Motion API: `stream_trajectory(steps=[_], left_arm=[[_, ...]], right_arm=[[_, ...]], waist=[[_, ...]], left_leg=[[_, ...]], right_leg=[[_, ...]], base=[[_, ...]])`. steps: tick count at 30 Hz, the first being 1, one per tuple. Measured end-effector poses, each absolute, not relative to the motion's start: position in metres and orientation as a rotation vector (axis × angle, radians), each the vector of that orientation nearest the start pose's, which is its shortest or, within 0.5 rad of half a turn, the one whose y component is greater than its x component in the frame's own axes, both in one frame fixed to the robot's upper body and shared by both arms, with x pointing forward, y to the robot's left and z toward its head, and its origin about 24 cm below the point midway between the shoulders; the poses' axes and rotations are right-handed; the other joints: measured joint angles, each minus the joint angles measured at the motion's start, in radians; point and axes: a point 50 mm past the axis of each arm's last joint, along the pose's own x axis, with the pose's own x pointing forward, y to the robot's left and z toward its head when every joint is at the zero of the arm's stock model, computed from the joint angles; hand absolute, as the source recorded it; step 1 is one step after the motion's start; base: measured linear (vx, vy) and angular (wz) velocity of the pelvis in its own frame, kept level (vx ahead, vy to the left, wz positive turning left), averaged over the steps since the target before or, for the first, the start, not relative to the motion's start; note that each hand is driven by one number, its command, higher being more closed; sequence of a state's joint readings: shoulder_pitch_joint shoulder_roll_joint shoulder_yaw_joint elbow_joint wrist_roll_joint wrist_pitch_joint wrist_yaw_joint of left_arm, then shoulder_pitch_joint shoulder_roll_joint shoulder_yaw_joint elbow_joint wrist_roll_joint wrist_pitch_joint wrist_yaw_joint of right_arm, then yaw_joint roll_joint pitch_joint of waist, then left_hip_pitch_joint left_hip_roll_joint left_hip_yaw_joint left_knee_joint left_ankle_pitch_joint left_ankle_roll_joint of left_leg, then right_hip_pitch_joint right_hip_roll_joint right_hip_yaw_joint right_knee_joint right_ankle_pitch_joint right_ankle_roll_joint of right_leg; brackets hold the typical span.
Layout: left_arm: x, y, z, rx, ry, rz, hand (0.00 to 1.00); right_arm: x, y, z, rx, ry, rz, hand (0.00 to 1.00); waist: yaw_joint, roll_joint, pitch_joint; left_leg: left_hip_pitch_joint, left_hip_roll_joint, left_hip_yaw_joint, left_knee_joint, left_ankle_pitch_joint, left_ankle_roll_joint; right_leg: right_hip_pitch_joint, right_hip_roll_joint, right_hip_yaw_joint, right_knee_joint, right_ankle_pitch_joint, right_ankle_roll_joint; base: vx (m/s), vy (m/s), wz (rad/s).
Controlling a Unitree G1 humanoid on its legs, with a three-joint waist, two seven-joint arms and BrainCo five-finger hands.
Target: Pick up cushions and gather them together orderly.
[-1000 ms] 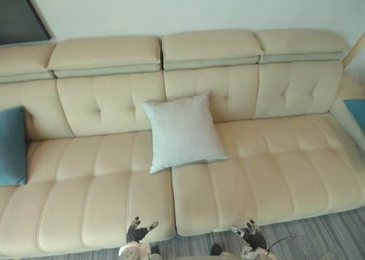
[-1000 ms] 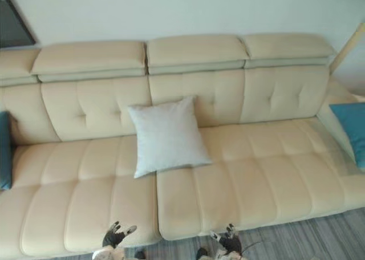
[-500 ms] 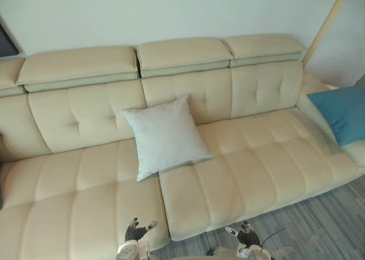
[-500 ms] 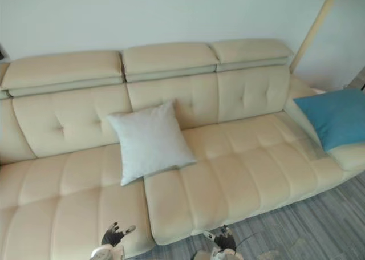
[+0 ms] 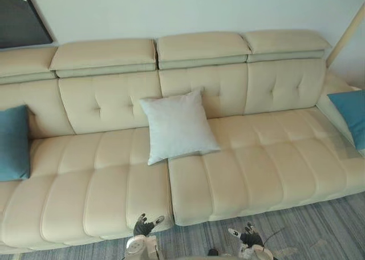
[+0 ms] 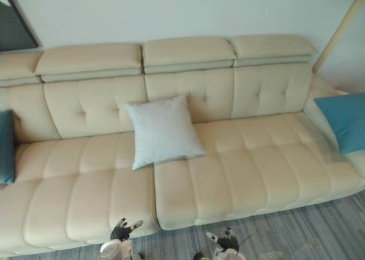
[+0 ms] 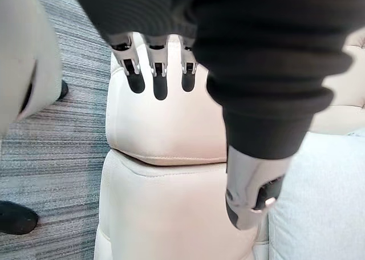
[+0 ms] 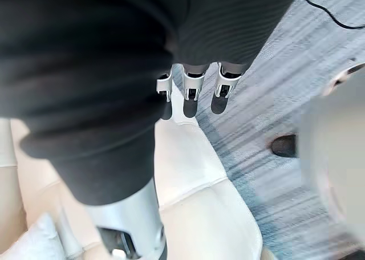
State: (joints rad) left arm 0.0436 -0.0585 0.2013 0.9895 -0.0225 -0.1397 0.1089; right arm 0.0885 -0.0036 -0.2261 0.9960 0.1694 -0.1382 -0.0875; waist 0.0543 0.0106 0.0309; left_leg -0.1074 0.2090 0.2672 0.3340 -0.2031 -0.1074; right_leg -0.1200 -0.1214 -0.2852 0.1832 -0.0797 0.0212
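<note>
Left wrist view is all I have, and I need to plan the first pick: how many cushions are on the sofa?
Observer: Three. A white cushion leans on the backrest of the sofa, near the middle.
Operator: And the other two?
Observer: The left blue cushion stands at the far left end, and the right blue cushion is at the far right end.
Operator: Is the other hand free?
Observer: Yes. The right hand is open and empty, low in front of the seat edge.
</note>
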Motion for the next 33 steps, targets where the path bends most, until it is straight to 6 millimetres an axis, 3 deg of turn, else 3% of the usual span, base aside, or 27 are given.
stream_trajectory(steps=[2,4,10,11,20,24,31,33], left_arm=[[0.124,0.173,-0.15,-0.091,0.909,0.314,0.0],[0.123,0.178,-0.15,-0.08,0.914,0.318,0.0],[0.113,0.179,-0.154,-0.073,0.948,0.32,0.0],[0.092,0.196,-0.162,0.022,1.05,0.284,0.0],[0.091,0.197,-0.162,0.021,1.054,0.287,0.0],[0.089,0.197,-0.163,0.017,1.066,0.276,0.0],[0.095,0.196,-0.162,0.052,1.061,0.221,0.0],[0.101,0.197,-0.16,0.065,1.044,0.204,0.0]], right_arm=[[0.101,-0.187,-0.156,0.241,0.951,-0.45,0.0],[0.097,-0.185,-0.157,0.253,0.96,-0.458,0.0],[0.088,-0.193,-0.16,0.264,0.988,-0.503,0.0],[0.066,-0.208,-0.166,0.261,1.069,-0.573,0.0],[0.066,-0.208,-0.166,0.249,1.071,-0.563,0.0],[0.069,-0.21,-0.165,0.211,1.07,-0.524,0.0],[0.074,-0.213,-0.164,0.16,1.066,-0.485,0.0],[0.078,-0.213,-0.163,0.152,1.06,-0.473,0.0]], waist=[[-0.001,-0.038,-0.017],[-0.002,-0.052,-0.021],[-0.005,-0.031,-0.035],[-0.018,-0.03,-0.017],[-0.024,-0.03,-0.017],[-0.042,-0.03,-0.014],[-0.057,-0.033,0.013],[-0.054,-0.04,0.038]], left_leg=[[0.015,-0.057,0.016,-0.093,0.028,0.022],[0.041,-0.093,0.015,-0.133,0.039,0.032],[0.108,-0.15,-0.003,-0.226,0.066,0.045],[0.178,-0.152,-0.142,-0.298,0.081,0.042],[0.186,-0.149,-0.132,-0.305,0.081,0.042],[0.2,-0.148,-0.118,-0.315,0.082,0.04],[0.214,-0.136,-0.116,-0.3,0.082,0.036],[0.21,-0.138,-0.124,-0.23,0.063,0.024]], right_leg=[[0.015,-0.028,0.012,-0.05,0.037,0.022],[0.036,-0.046,0.023,-0.091,0.066,0.032],[0.104,-0.066,0.028,-0.158,0.088,0.059],[0.157,-0.034,0.041,-0.206,0.075,0.055],[0.157,-0.034,0.04,-0.207,0.075,0.056],[0.167,-0.037,0.034,-0.208,0.075,0.06],[0.191,-0.037,0.018,-0.203,0.071,0.067],[0.19,-0.037,0.04,-0.18,0.071,0.067]], base=[[-0.01,0.19,0.05],[0.02,0.158,0.06],[0.06,0.078,0.09],[0.07,0.014,0.0],[0.0,0.0,-0.02],[0.0,0.003,-0.03],[-0.01,-0.003,0.04],[-0.06,0.0,-0.27]])
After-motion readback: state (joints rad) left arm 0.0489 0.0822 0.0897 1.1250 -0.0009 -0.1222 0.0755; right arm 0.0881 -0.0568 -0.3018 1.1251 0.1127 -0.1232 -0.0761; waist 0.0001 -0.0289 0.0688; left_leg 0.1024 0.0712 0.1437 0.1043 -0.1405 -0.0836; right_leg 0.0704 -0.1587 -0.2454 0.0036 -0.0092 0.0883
